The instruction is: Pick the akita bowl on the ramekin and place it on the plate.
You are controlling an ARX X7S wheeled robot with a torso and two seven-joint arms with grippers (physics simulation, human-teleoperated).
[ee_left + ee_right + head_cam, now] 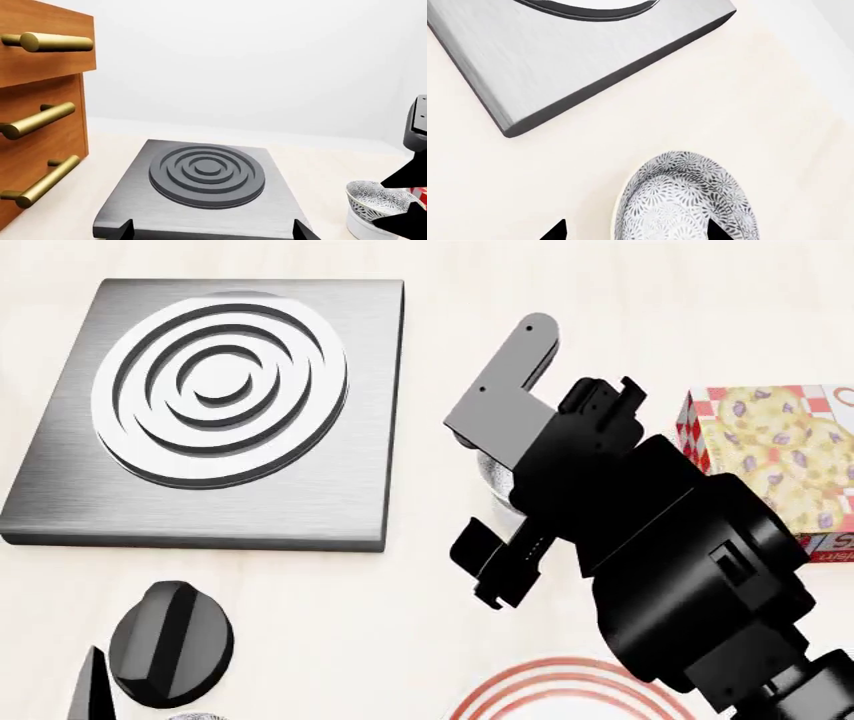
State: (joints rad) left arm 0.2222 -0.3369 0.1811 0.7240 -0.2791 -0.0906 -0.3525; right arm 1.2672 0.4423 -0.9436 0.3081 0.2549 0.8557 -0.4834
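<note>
The akita bowl (684, 195), white with a grey speckled pattern, sits on top of the plain white ramekin (363, 229) to the right of the stove burner. My right gripper (637, 232) is open just above it, one fingertip over the bowl's inside and the other outside its rim. In the head view my right arm hides nearly all of the bowl (495, 480). The plate (561, 687), white with red rings, shows at the near edge. My left gripper (213, 232) is open and holds nothing, by the burner's front edge.
A grey square stove burner (214, 400) with raised rings lies at the left. Wooden drawers with brass handles (40, 120) stand beside it. A red-checked cookie box (781, 465) lies at the right, close to the bowl.
</note>
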